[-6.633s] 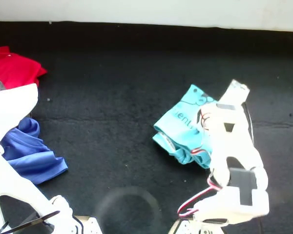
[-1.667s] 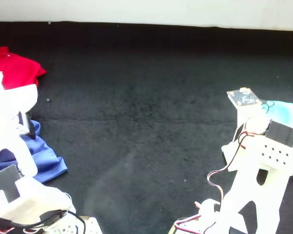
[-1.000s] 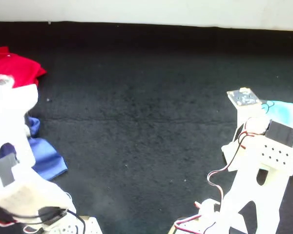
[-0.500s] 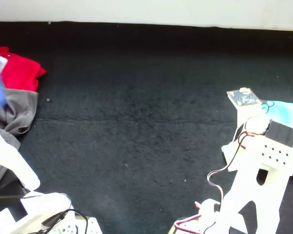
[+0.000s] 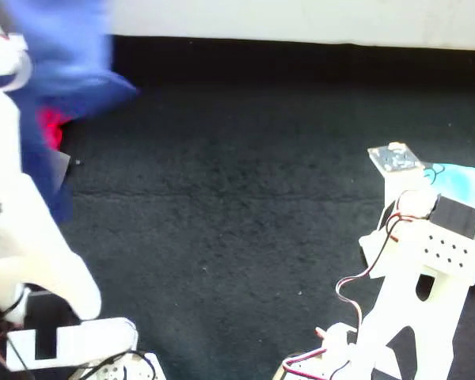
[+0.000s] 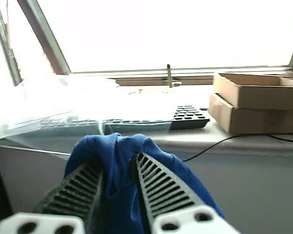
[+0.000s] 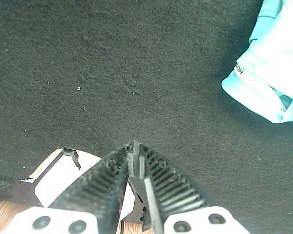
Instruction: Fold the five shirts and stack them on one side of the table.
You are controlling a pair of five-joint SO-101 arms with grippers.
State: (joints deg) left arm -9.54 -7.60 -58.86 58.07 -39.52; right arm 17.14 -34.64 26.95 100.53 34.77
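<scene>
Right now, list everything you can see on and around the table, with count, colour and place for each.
blue shirt: one, blue, lifted off the table at its far left
red shirt: one, red, far left on the table, mostly hidden by the blue shirt
grey cloth: one patch, grey, just below the red shirt; too little shows to name it
turquoise shirt: one, turquoise, at the table's right edge
table: one, black cover
cardboard boxes: two, brown, stacked on a ledge by a window
keyboard: one, black, same ledge
left gripper: one, black, raised, shut on the blue shirt
right gripper: one, black, shut and empty over bare table beside the turquoise shirt
</scene>
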